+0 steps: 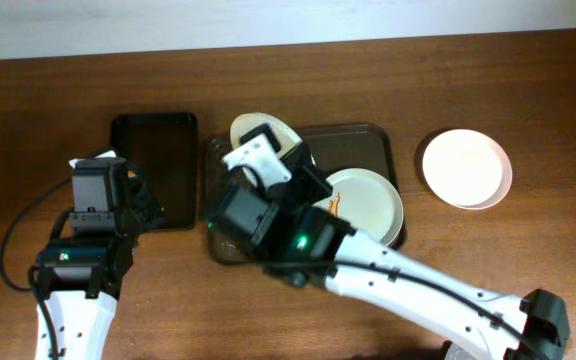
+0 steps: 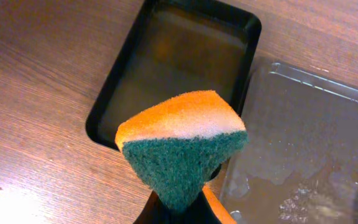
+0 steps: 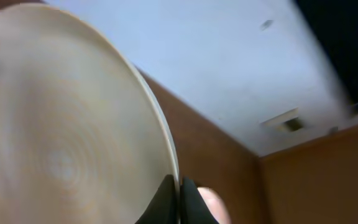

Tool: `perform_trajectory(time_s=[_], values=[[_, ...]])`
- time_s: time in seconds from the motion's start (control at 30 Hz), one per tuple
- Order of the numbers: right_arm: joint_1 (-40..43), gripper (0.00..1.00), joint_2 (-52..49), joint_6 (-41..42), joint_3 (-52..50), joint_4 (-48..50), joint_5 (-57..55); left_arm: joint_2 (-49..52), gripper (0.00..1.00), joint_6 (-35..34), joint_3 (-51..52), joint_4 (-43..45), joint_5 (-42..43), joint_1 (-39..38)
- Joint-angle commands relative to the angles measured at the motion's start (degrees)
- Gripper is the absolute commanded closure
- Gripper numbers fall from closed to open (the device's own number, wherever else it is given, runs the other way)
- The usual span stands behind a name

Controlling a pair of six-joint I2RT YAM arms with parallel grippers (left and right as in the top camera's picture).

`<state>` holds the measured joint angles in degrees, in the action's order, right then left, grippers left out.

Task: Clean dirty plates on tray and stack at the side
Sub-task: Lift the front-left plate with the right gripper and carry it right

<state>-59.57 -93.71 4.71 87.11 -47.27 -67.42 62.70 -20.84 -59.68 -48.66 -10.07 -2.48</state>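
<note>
My right gripper point(image 1: 274, 150) is shut on the rim of a white plate point(image 1: 249, 126) and holds it tilted up over the back left of the brown tray point(image 1: 380, 140). In the right wrist view the fingers point(image 3: 179, 194) pinch the plate's edge point(image 3: 61, 137). A second plate point(image 1: 370, 203) with an orange sauce smear lies on the tray's right side. A plain white plate point(image 1: 466, 168) sits on the table at the right. My left gripper point(image 1: 133, 195) is shut on an orange, white and green sponge point(image 2: 180, 144) beside the black tray.
A smaller black tray point(image 1: 154, 168) lies left of the brown tray; it also shows in the left wrist view point(image 2: 179, 68). The brown tray's surface point(image 2: 303, 143) looks wet. My right arm crosses the brown tray's front left.
</note>
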Motion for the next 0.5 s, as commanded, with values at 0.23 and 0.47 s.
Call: perform_trajectory(time_s=[0.23,0.47], values=[[-2.6,0.96,0.5,-4.0,0.59,0.52,-12.44,0.07,1.0,-0.57,-0.68,-0.09,1.51,0.26],[10.54,0.96,0.52,24.5,0.59,-5.4,22.51,0.07,1.0,-0.55,-0.68,-0.35,1.53,0.24]])
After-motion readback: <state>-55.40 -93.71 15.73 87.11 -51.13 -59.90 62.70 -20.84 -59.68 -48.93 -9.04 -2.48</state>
